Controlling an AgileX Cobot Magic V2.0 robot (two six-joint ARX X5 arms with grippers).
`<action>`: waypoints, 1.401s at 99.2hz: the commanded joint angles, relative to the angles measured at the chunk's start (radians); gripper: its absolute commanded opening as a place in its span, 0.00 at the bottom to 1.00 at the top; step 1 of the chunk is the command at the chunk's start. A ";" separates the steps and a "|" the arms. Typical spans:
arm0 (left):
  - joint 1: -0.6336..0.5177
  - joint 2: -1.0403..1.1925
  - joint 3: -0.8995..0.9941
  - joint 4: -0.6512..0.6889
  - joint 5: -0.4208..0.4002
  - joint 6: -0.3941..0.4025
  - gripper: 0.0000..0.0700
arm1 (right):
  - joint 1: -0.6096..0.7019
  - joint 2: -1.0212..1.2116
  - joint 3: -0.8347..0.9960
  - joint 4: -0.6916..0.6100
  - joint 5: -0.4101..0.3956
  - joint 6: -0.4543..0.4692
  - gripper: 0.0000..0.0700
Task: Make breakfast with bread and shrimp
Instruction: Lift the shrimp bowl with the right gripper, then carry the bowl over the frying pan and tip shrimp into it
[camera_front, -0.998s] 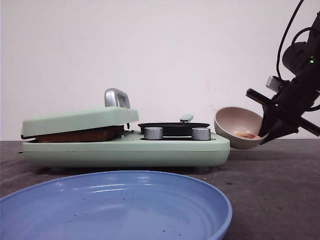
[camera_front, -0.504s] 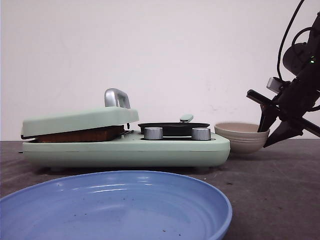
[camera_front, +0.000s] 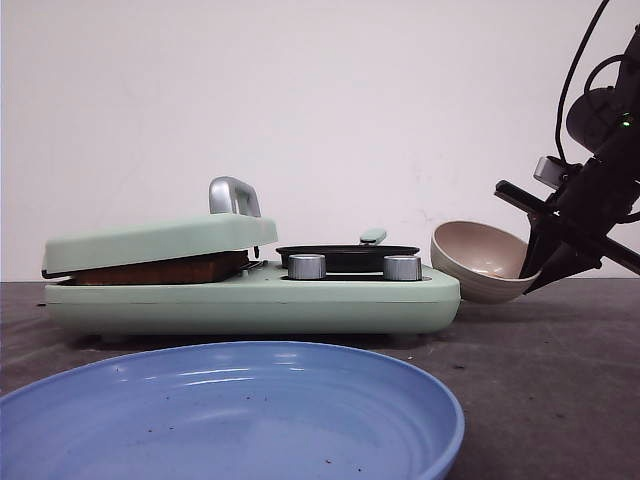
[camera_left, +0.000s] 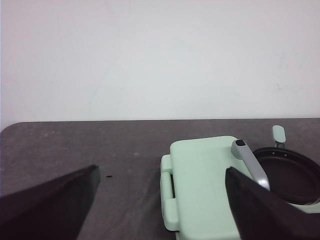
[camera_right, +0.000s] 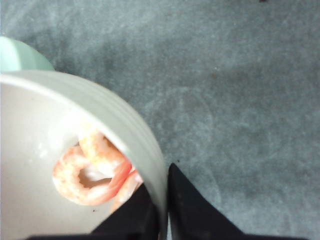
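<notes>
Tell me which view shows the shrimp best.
The right wrist view: the shrimp lie curled inside the bowl, which the right gripper pinches by its rim. The front view shows only the tilted bowl; the left wrist view shows neither.

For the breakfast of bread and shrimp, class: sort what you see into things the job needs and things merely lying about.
Part of the job:
- bread under the closed green press lid
- shrimp in the beige bowl
- right tool, shut on the bowl's rim, tipping it
- black pan
- blue plate, probably for serving

Lying about:
- left tool, open and holding nothing
</notes>
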 joint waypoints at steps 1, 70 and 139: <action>-0.002 0.005 0.009 0.013 0.001 -0.003 0.67 | 0.003 0.014 0.023 0.019 -0.024 -0.014 0.00; -0.002 0.005 0.009 0.008 0.001 -0.003 0.67 | 0.156 -0.098 0.109 0.305 -0.010 0.031 0.00; -0.002 0.005 0.009 0.006 0.001 0.002 0.67 | 0.552 -0.098 0.109 0.584 0.988 -1.027 0.00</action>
